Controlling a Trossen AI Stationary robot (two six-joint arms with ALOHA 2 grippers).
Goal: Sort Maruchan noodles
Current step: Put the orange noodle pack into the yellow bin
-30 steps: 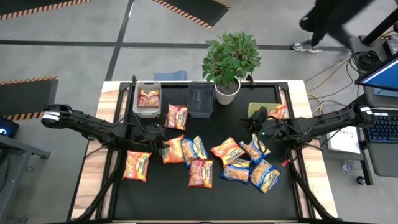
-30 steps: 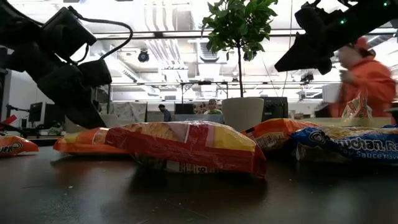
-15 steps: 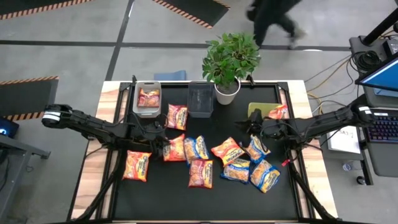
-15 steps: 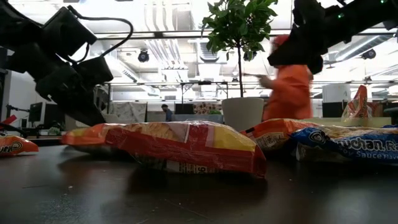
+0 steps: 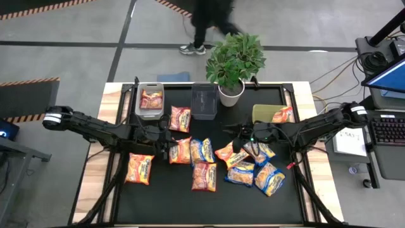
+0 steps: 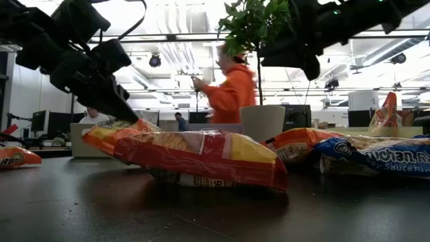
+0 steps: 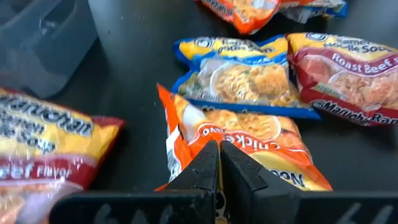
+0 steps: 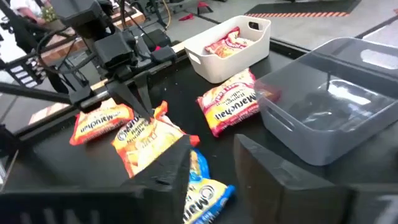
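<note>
Several Maruchan noodle packets lie flat mid-table: a red one (image 5: 204, 176), a blue one (image 5: 201, 151), an orange-yellow one (image 5: 140, 168), a red one (image 5: 180, 118) by the bins, and an orange and blue cluster (image 5: 253, 168) on the right. My left gripper (image 5: 166, 147) is shut on an orange packet (image 5: 181, 151). My right gripper (image 5: 235, 133) hangs open (image 8: 211, 155) above the table, just beyond the orange packet (image 5: 229, 154) of the right cluster, touching nothing. My left gripper pinches the orange packet between its two fingers (image 7: 208, 163) at the packet's left edge (image 7: 186, 146). The fingers slant down from the table's left. That edge (image 6: 107, 131) is raised off the table; the rest of the packet is hidden behind a red packet (image 6: 201, 158).
Along the far edge stand a light grey bin (image 5: 149, 107) holding a red packet, a dark bin (image 5: 204, 101), a potted plant (image 5: 234, 63) and a green bin (image 5: 266, 113) holding an orange packet (image 5: 283, 114). A person in orange walks behind the table. The near strip of the table is bare.
My left gripper has risen and moved a little toward the table's right, raising the orange packet's held edge off the table. My right gripper has travelled toward the table's left, from beside the green bin to the middle of the table. The person has walked leftward behind the table.
</note>
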